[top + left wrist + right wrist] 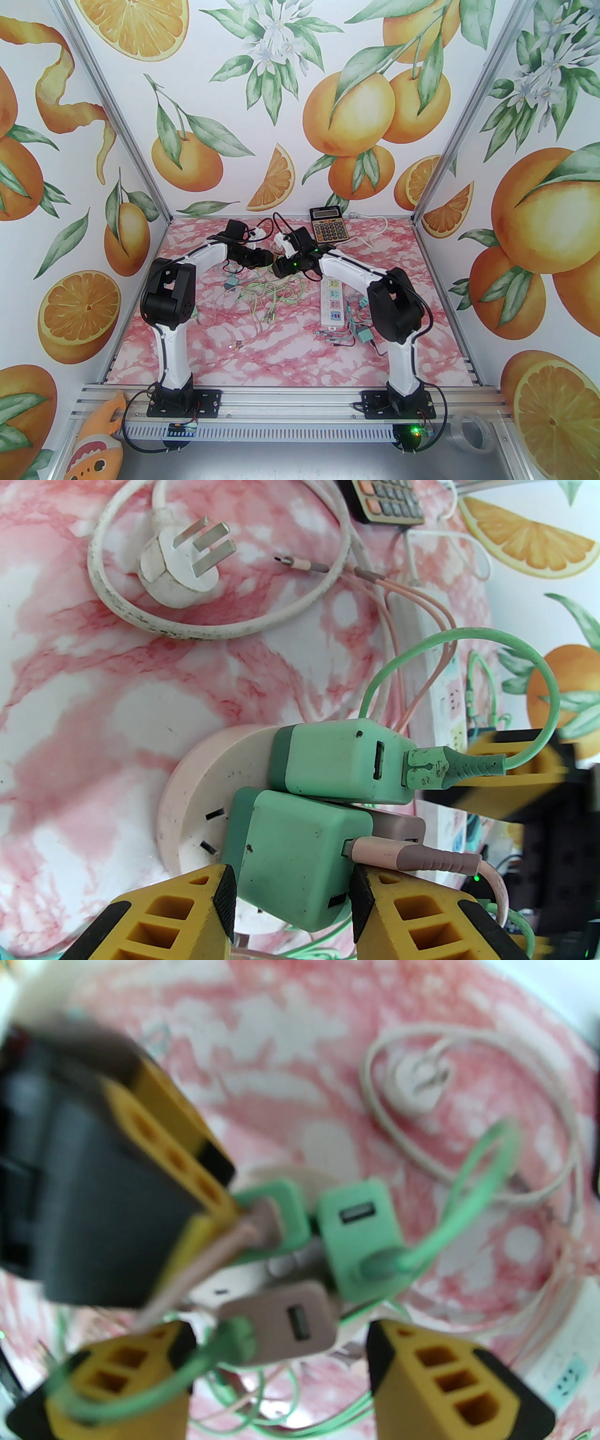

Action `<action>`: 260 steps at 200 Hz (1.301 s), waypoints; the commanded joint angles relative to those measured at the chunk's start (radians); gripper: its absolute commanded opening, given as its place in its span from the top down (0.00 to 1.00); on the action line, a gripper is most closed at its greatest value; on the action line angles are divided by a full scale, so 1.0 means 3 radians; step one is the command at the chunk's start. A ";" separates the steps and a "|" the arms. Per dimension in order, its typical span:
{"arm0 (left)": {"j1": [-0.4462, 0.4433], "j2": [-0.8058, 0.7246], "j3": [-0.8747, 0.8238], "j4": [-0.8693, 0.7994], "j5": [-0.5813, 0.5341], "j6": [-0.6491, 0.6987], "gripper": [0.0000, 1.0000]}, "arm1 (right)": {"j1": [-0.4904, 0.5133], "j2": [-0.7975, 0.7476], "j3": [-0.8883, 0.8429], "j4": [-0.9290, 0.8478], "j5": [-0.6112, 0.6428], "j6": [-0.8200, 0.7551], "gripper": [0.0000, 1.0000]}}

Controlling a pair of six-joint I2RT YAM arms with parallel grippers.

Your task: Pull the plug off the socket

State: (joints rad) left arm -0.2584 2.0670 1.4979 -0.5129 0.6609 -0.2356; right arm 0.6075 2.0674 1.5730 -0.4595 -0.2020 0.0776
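Left gripper (290, 902): yellow ribbed fingers (215, 902) at the base end and the USB end of the lower mint-green cube-shaped charger plug (290, 850).

That plug is seated in the round pale-pink socket hub (187, 803). Its dark green base is against the hub face. Its long axis runs straight out of the face, and the USB end points away from the hub. A dusty-pink USB cable (412, 857) leaves its port.

Touching it, a second mint-green charger plug (337, 761) sits in the same hub on the same axis. A green cable (450, 766) loops off its end. A taupe charger plug (281, 1325) takes a third position.

Right gripper (281, 1335): fingers (412, 1372) stand either side of the taupe plug's USB end with a gap on each side. They look released, as far as the blurred wrist view allows. All three USB faces point toward this camera.

The hub lies on the pink marbled worktop (70, 691). In the overhead view it sits where the two wrists meet.

Farther out:
- a loose white three-pin plug (178, 569) inside its coiled cord
- a calculator (329, 224) at the far edge
- a white power strip (333, 300) to the right
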 commanded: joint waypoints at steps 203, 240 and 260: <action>-0.0059 0.0326 0.0156 -0.0468 -0.0355 0.0117 0.55 | 0.0293 -0.0020 -0.0212 0.0391 0.0339 -0.0220 0.74; -0.0059 0.0367 0.0165 -0.0509 -0.0381 0.0132 0.55 | 0.0433 -0.0097 -0.0264 0.0420 0.0487 -0.0345 0.74; -0.0064 0.0371 0.0162 -0.0519 -0.0393 0.0139 0.55 | 0.0422 -0.0128 -0.0301 0.0442 0.0526 -0.0329 0.74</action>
State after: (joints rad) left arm -0.2584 2.0972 1.5612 -0.5880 0.6468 -0.2245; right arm 0.6838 2.0613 1.5112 -0.3321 -0.0273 0.0326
